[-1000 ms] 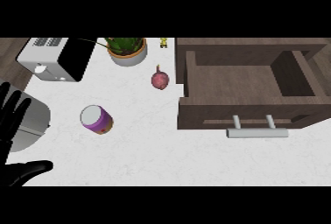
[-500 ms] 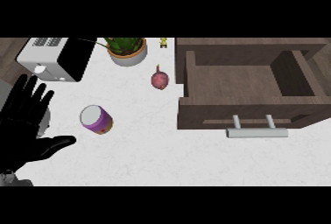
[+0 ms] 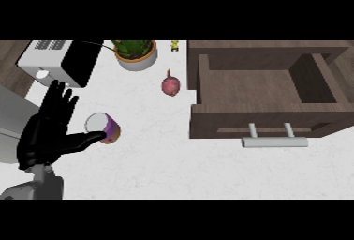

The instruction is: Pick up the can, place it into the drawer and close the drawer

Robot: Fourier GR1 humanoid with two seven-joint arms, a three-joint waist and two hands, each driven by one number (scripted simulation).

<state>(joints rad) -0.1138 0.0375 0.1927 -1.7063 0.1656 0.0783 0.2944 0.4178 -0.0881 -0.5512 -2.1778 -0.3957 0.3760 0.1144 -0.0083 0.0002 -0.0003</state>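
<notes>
- White speckled bench (image 3: 173, 159), dark wood strip at far left.
- Left robot hand (image 3: 48, 136) w/ fingers straight & spread, thumb tip over the can (image 3: 104, 128); nothing gripped.
- Can stands upright on bench, left of centre, well apart from the drawer (image 3: 266, 101).
- Drawer pulled open at right, pale bar handle (image 3: 274, 140) in front.
- Back row: toaster (image 3: 59, 61), potted plant (image 3: 135, 52), reddish veg (image 3: 171, 85) just beside the drawer.

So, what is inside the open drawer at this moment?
The drawer shows only its bare brown wooden floor; nothing lies inside. Its front wall hides a narrow strip of the floor. The can stands outside, on the counter.
</notes>
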